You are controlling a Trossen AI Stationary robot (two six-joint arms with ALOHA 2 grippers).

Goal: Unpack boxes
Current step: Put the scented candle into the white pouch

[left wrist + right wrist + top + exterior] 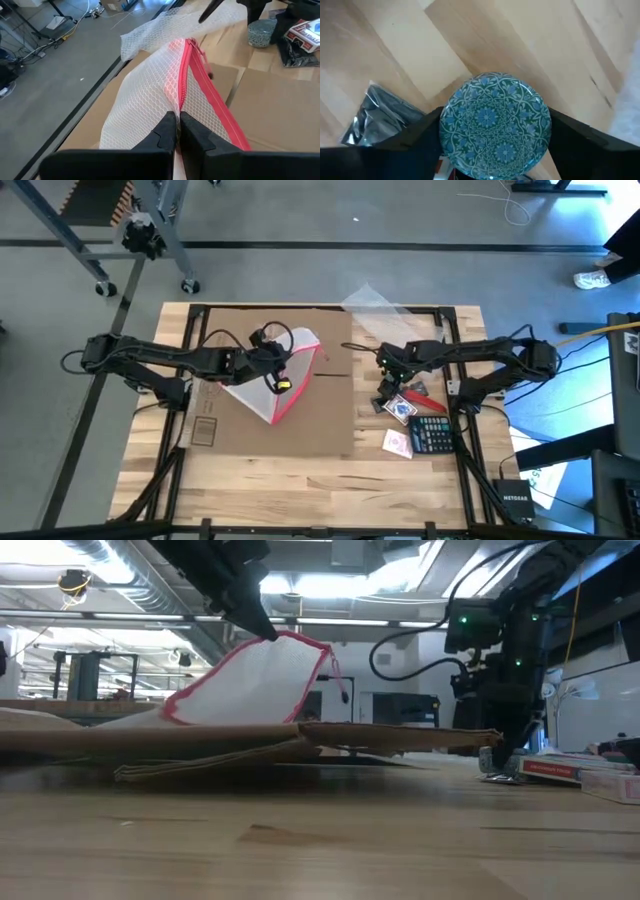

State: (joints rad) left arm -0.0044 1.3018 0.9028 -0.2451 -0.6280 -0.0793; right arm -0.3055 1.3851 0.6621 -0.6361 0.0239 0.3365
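The brown cardboard box (270, 425) lies flat on the table. Above it my left gripper (268, 362) is shut on a white mesh pouch (290, 375) with a pink-red zip edge. At the box's right edge my right gripper (390, 385) points down over a round tin (495, 132) with a blue-green flower pattern. Its open fingers stand on either side of the tin, which sits on the table (262, 32). My left gripper pinches the pouch at its raised end, on the zip edge (181, 107), between its two shut fingers. The fingers slant down along the zip. The pouch tilts, with its lower end (170, 710) resting on the cardboard. My right gripper's fingers (425, 132) stand close against the tin's round sides; whether they touch it, I cannot tell.
Right of the box lie a card pack (402, 408), a black calculator (432, 435), a pink pack (397, 443) and a silver foil bag (375, 115). A clear plastic wrap (375, 300) lies at the far edge. Bare wood runs along the near edge (300, 480).
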